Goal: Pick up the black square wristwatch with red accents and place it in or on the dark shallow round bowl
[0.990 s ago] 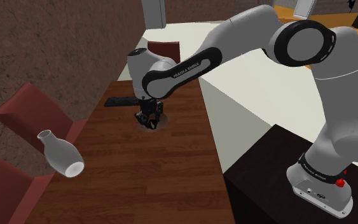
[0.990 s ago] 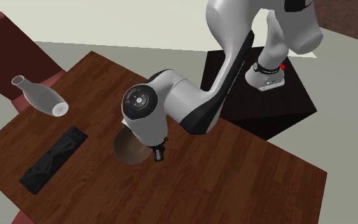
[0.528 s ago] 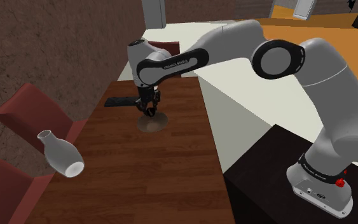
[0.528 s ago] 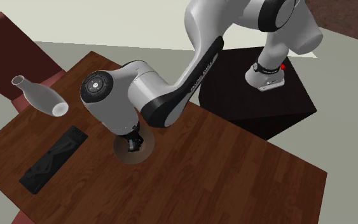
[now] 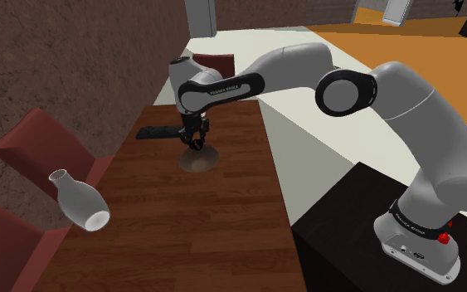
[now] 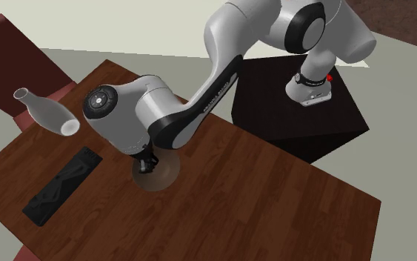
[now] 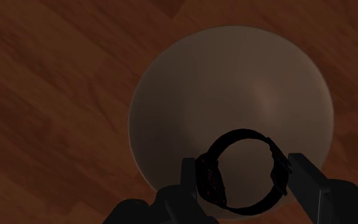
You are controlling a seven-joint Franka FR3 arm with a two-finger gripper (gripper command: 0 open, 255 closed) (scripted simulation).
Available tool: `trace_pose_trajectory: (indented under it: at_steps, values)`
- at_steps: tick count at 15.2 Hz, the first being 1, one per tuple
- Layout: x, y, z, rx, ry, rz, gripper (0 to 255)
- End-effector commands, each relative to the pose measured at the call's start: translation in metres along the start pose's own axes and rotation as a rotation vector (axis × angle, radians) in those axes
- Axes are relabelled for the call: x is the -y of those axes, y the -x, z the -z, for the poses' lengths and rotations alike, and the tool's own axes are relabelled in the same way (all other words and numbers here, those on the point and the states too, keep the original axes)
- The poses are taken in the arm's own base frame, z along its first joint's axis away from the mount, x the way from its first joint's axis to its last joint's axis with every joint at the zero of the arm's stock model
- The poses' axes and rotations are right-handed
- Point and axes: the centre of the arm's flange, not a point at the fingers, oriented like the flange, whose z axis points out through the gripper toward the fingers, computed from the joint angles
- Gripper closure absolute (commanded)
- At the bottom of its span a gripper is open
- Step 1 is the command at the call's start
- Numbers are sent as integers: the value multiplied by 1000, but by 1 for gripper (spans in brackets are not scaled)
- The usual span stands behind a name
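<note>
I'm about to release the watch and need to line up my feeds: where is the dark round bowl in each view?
Shoulder view: the bowl lies on the wooden table, left of centre and just below mid-height, under the gripper.
Second exterior view: the bowl is left of centre, partly behind the arm.
Wrist view: the bowl lies beyond the gripper, which clasps the wristwatch.
Shared landmark: the gripper over the bowl.

White arm [image 5: 294,62] outstretched, black gripper [image 7: 244,170] pointing down just above the bowl [image 7: 234,83], fingers clasping the wristwatch [image 7: 210,181].
</note>
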Motion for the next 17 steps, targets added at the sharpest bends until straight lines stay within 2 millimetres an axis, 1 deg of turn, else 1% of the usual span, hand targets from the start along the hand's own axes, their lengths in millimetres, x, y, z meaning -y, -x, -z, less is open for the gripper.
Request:
trace_pose_trajectory:
  at_steps: [1,9,17]
  values:
    - [1,-1,-11,0,0,0,255]
    - [1,-1,-54,0,0,0,255]
    - [1,-1,-54,0,0,0,255]
